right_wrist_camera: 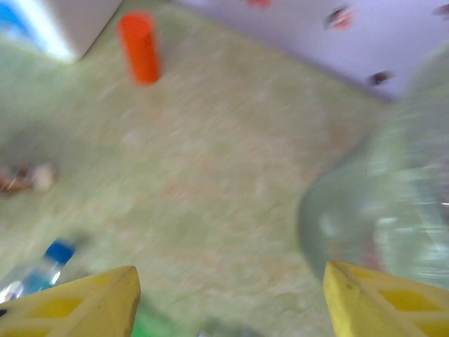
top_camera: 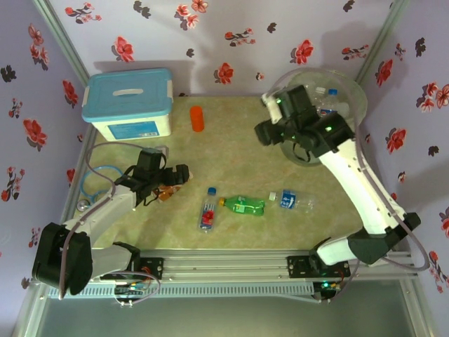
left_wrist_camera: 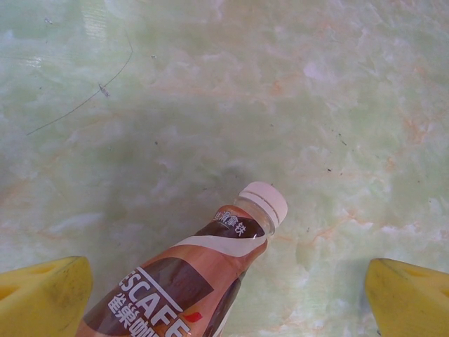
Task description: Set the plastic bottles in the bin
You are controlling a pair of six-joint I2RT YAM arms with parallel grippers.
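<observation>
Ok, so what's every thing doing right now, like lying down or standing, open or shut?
Bin, upright, some bottles inside.
Blue-lidded box, lid shut.
Orange bottle, looks upright.
Green bottle, lying down.
Blue-label bottle, lying down.
Red-label bottle, lying down, blue cap on.
Brown coffee bottle, lying down, cap on.
Left gripper, open, coffee bottle between its jaws, not gripped.
Right gripper, open, empty.

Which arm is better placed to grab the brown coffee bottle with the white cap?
Left. The left tool, open, straddles the brown white-capped plastic coffee bottle, a yellow finger on each side. The right tool is far off beside the pale-green translucent round bin.
</observation>
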